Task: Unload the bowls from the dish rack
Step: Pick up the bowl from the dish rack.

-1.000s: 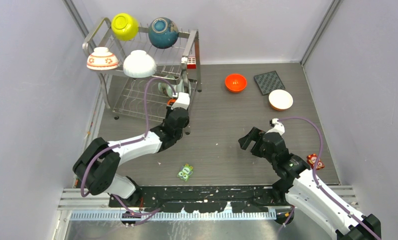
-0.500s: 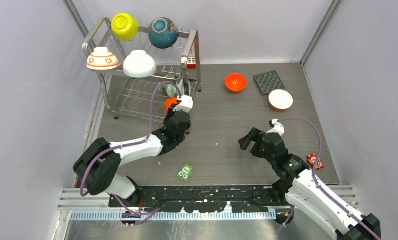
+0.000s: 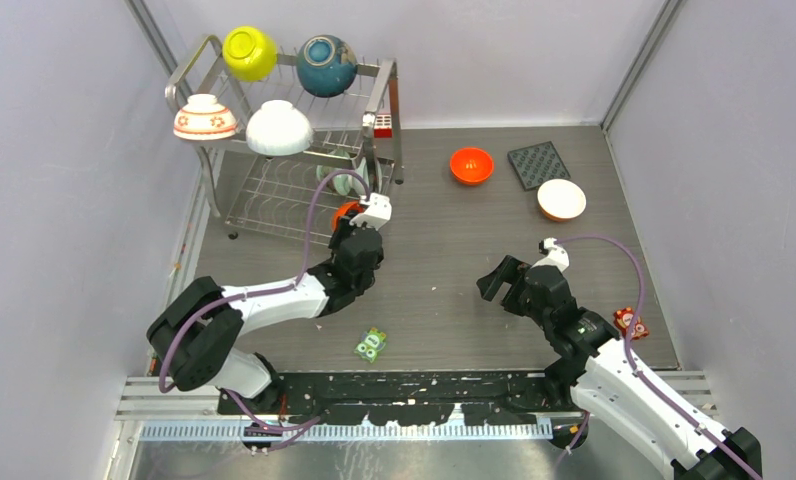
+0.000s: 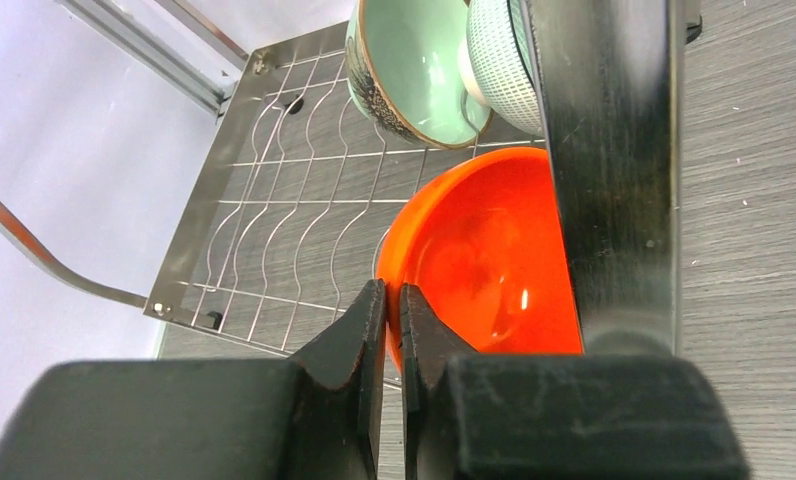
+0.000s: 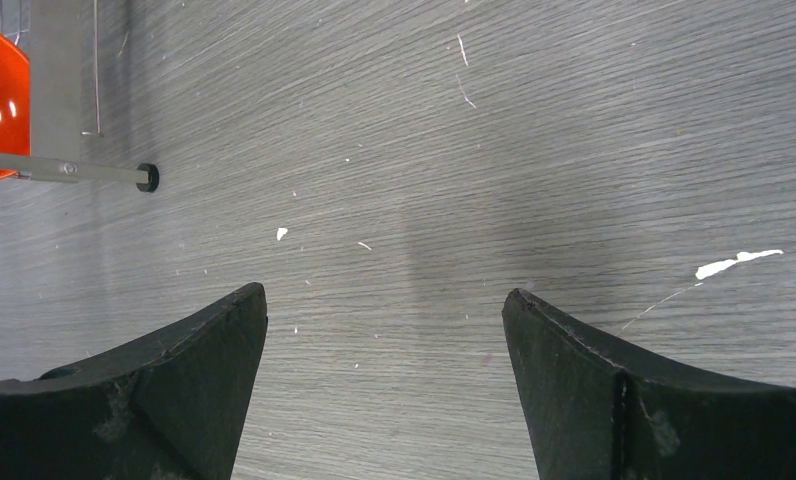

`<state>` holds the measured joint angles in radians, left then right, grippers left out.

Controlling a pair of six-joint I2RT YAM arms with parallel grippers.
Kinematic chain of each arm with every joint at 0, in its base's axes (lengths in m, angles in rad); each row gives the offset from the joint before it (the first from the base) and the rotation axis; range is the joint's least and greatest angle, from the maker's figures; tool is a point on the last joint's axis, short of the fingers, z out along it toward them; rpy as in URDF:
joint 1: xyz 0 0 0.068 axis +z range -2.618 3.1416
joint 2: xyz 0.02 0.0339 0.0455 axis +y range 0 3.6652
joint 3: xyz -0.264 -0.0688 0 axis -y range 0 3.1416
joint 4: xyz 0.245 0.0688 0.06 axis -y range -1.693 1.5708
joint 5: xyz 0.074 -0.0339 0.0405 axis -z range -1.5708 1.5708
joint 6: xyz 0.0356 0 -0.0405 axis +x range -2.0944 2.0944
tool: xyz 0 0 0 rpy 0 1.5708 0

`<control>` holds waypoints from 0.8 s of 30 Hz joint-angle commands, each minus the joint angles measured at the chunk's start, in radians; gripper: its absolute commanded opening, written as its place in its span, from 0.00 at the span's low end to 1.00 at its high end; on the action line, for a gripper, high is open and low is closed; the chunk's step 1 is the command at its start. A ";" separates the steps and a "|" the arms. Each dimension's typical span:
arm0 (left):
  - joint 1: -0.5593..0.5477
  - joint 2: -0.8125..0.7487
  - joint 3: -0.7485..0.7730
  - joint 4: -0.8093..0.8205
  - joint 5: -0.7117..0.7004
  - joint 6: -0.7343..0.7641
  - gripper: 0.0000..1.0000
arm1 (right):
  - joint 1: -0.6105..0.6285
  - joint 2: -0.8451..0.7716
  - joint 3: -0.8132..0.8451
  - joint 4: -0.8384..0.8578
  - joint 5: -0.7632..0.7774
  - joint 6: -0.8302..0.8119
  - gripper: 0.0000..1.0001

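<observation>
On the rack (image 3: 214, 55), upper tier, four bowls sit bottoms-up: flowered bowl (image 3: 205, 117), yellow bowl (image 3: 249, 52), white bowl (image 3: 278, 127), teal bowl (image 3: 326, 65). Below, two green bowls stand on edge. At the lower tier's edge the left end effector (image 4: 392, 290) pinches the rim of one orange bowl (image 4: 474, 270), which is tipped on edge with its mouth facing the wrist. Rightward, two bowls rest mouth-up on the table (image 3: 444, 260): a second orange bowl (image 3: 471, 165) and an orange-rimmed bowl (image 3: 561, 199). The right end effector (image 5: 384, 293) hangs spread wide above the table.

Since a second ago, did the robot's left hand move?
Yes. The left hand, pinching the orange bowl by its rim, has drawn slightly right and toward the robot, beside the dish rack's corner post.
</observation>
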<state>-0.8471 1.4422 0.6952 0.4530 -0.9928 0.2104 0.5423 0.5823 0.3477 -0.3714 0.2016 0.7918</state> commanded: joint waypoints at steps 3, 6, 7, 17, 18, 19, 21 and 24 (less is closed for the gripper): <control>-0.007 -0.037 -0.008 0.090 -0.050 0.008 0.00 | 0.005 -0.011 -0.002 0.029 0.030 -0.005 0.91; -0.009 -0.043 -0.006 0.090 -0.061 0.011 0.00 | 0.005 -0.014 -0.004 0.028 0.030 -0.005 0.91; -0.010 -0.046 -0.006 0.090 -0.066 0.015 0.00 | 0.006 -0.013 -0.004 0.028 0.030 -0.005 0.91; -0.010 -0.089 -0.026 0.121 -0.133 0.097 0.00 | 0.005 -0.010 -0.004 0.030 0.029 -0.006 0.91; -0.010 -0.094 -0.026 0.120 -0.135 0.098 0.00 | 0.006 -0.010 -0.004 0.030 0.029 -0.006 0.91; -0.010 -0.101 -0.026 0.116 -0.138 0.098 0.00 | 0.005 -0.010 -0.004 0.031 0.029 -0.005 0.91; -0.010 -0.109 -0.024 0.111 -0.143 0.100 0.00 | 0.005 -0.012 -0.004 0.029 0.028 -0.006 0.91; -0.010 -0.120 -0.019 0.104 -0.147 0.108 0.00 | 0.006 -0.015 -0.004 0.027 0.030 -0.006 0.91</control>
<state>-0.8555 1.3705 0.6655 0.4793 -1.0973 0.3046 0.5423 0.5819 0.3473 -0.3717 0.2016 0.7918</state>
